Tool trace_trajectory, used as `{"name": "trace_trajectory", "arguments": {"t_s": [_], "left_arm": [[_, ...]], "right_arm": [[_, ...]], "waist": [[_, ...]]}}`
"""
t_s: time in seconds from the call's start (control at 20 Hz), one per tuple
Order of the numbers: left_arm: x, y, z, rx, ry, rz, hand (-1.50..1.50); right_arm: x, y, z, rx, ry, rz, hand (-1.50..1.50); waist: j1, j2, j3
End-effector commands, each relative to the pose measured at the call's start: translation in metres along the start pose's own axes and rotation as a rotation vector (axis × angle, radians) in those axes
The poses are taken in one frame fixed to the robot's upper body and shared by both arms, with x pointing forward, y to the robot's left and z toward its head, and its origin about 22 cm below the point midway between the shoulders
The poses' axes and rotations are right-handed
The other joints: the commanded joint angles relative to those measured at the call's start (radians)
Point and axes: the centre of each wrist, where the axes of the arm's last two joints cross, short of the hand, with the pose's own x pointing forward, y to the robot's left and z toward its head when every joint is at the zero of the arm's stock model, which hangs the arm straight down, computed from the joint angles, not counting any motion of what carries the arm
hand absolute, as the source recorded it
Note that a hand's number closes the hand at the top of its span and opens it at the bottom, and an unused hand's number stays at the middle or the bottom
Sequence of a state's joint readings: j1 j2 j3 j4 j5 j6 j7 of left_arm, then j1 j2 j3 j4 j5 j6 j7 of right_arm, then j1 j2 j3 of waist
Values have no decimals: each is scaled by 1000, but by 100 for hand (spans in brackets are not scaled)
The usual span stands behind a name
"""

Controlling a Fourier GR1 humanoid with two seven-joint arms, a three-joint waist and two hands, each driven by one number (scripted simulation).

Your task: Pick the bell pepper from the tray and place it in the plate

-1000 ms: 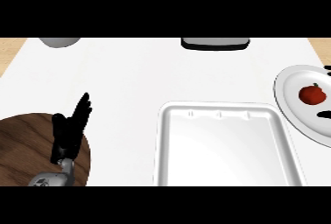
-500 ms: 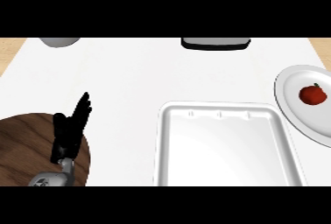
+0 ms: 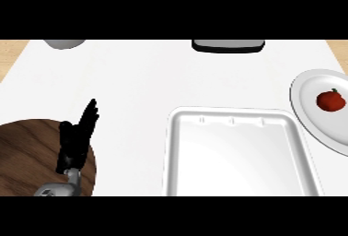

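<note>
Bell pepper point(image 3: 330, 101) on plate point(image 3: 307, 92), stem seemingly pointing up-view.

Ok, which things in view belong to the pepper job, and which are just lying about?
Job: bell pepper, already on the plate; tray; left hand, open and resting.
Lying about: round wooden board; grey object and dark object at far edge.

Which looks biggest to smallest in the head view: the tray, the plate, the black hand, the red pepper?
1. tray
2. plate, though cut off by the edge
3. left hand
4. bell pepper, lying on the plate
</note>
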State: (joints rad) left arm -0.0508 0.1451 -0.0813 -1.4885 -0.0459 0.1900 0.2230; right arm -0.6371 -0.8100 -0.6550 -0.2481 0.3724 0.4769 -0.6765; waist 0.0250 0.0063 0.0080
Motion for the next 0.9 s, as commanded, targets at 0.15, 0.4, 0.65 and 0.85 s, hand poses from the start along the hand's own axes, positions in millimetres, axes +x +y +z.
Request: {"name": "trace_trajectory", "arguments": {"t_s": [0.15,0.4,0.65,0.85], "left_arm": [[1,6,5,5,20,-11,0],[-10,19,-4,4,42,12,0],[-4,4,-9,14,10,0,0],[-11,-8,4,0,29,-5,0]], "right_arm": [[-12,3,11,38,-41,1,-150],[-23,6,19,1,-7,31,-150],[-26,13,17,-8,15,72,-150],[-23,13,13,-37,15,97,-150]], "waist": [[4,4,-4],[7,7,-4],[-1,4,-5],[9,6,-4]]}}
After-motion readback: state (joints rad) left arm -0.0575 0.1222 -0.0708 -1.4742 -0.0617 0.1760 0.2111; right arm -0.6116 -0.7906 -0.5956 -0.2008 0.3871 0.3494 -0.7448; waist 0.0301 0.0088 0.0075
